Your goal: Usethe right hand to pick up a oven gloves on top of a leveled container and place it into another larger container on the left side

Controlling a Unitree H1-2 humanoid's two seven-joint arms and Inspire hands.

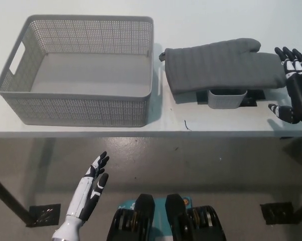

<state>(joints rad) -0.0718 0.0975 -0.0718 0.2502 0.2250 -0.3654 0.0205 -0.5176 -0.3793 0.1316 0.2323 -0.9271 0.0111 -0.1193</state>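
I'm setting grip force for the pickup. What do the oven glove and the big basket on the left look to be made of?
The oven glove looks like soft quilted grey fabric: matte, with stitched ribbing, and its edges sag over the small container beneath. The large basket looks like rigid moulded grey plastic, probably matte: its walls are evenly perforated, with a smooth rim and a cut-out handle.

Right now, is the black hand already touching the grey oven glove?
Cannot tell. In the head view the right hand, fingers spread, overlaps the fingertip end of the oven glove, but from above it could be hovering or resting on it.
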